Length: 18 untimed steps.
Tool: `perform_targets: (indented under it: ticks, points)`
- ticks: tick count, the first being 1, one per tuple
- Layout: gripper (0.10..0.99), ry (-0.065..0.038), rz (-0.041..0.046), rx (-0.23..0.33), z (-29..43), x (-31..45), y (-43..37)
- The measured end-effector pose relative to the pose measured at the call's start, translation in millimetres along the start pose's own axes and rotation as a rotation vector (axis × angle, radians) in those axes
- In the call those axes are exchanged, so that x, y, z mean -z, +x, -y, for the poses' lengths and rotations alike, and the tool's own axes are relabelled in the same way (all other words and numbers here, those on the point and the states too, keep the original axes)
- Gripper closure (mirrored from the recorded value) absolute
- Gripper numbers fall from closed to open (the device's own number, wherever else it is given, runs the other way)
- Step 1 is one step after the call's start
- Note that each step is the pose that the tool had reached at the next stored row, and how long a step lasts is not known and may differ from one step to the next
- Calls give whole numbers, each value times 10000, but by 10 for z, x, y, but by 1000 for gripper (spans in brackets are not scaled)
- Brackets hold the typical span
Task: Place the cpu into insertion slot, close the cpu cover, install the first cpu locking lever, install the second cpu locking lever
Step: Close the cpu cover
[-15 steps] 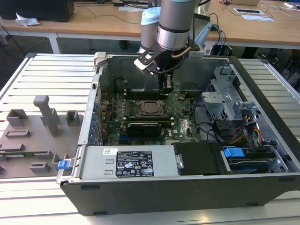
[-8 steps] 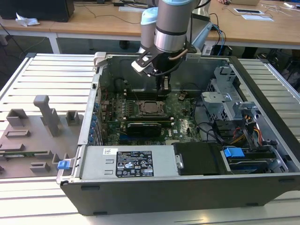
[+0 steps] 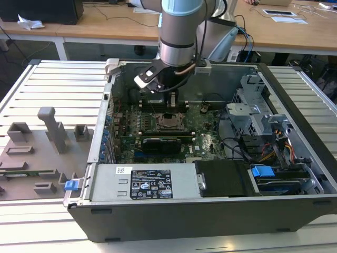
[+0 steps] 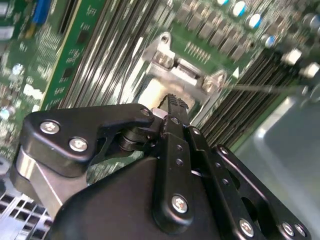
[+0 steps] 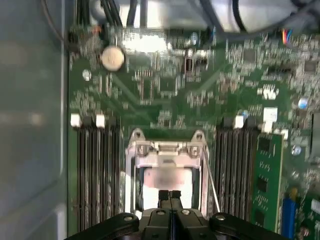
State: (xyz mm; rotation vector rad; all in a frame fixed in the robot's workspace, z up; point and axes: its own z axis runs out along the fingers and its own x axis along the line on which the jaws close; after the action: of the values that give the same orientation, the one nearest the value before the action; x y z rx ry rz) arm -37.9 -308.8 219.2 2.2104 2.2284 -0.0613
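My gripper [image 3: 171, 100] hangs inside the open computer case, just above the insertion slot [image 3: 169, 122] on the green motherboard. In both wrist views its black fingertips [image 5: 170, 194] are pressed together, shut, with nothing visible between them. The silvery cpu cover [image 5: 131, 172] frames the socket right beneath the tips. A pale grey surface, apparently the cpu [image 5: 165, 178], shows through its window. One thin wire locking lever [image 5: 210, 176] runs slanted along one side of the socket. In the second wrist view the fingertip [image 4: 174, 104] sits close to the cover's hinge end [image 4: 180, 70].
Rows of memory slots [image 5: 97, 165] flank the socket on both sides. A black graphics card [image 3: 163, 143] lies just in front of the socket in the exterior view. Drive cages and cables [image 3: 263, 137] occupy the case's right. Grey fixtures [image 3: 50, 129] stand on the table at the left.
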Motion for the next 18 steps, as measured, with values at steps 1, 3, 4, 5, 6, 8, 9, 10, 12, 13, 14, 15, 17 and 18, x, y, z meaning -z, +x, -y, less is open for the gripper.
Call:
perform_targets:
  ticks: [1,3,4,5,6,8,9,10,12,13,14,15,17,18]
  points:
    - [980,-2,-1,-3,59,-33,2]
    - [980,-4,-1,-2,134,-81,4]
    - [980,-3,-1,-3,160,-93,4]
    - [980,-3,2,-2,170,-95,3]
    - [980,-3,1,-2,180,-98,4]
    - [980,-4,-1,0,216,-101,4]
    - [980,-6,-3,-2,238,-112,6]
    - [980,-3,2,-1,238,-143,6]
    - [980,-8,-6,-1,238,-136,7]
    - [980,-7,-3,-2,238,-117,6]
    - [980,-6,-2,-1,230,-99,5]
    - [980,-3,-10,-2,195,-93,5]
    - [980,82,-16,3,35,-87,0]
    - [980,109,-19,2,-20,-86,-2]
